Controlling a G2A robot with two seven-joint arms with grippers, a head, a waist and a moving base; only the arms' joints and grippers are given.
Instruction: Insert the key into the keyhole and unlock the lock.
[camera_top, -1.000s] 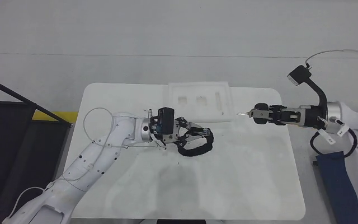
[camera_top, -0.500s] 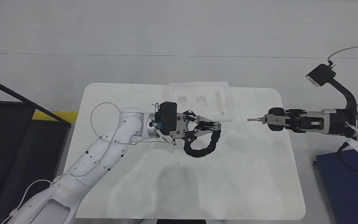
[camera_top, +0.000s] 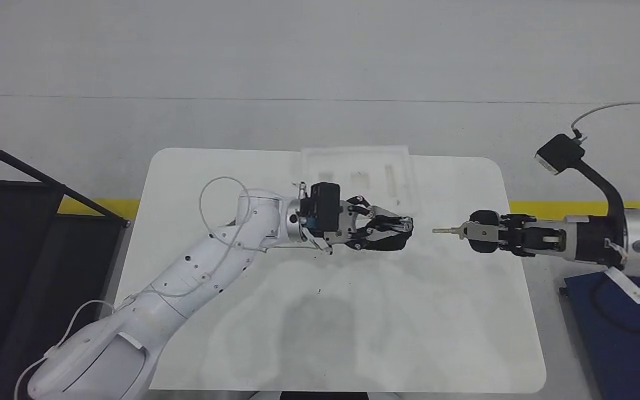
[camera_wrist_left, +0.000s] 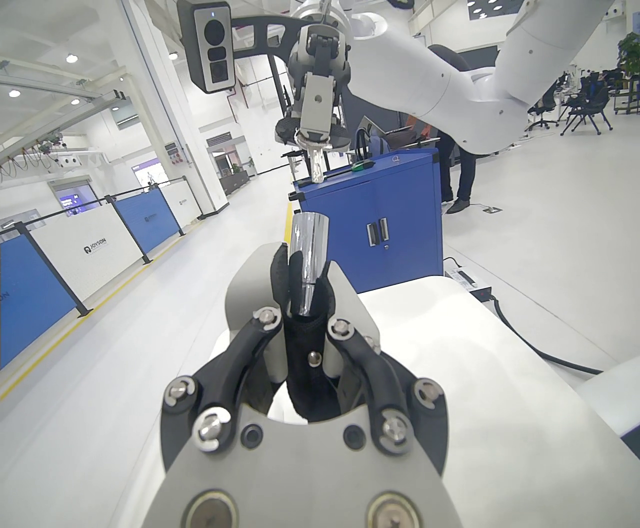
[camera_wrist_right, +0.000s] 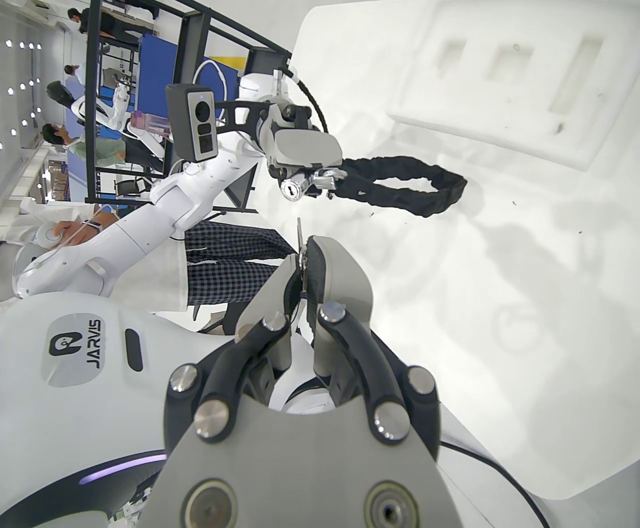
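Aligning key (camera_top: 446, 231) with keyhole (camera_wrist_right: 289, 190) appears the step in hand: left pincer (camera_top: 383, 227) clamped on the lock (camera_wrist_left: 308, 250) above the table (camera_top: 450, 330), right pincer (camera_top: 466, 231) at its 3 o'clock clamped on the key, tip near but apart; next, a straight push toward 9 o'clock.

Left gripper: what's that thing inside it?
The left gripper is shut on a shiny metal lock cylinder, with its black fabric-covered cable loop sticking out to one side. The gripper's fingers cover the sides of the cylinder's lower half.
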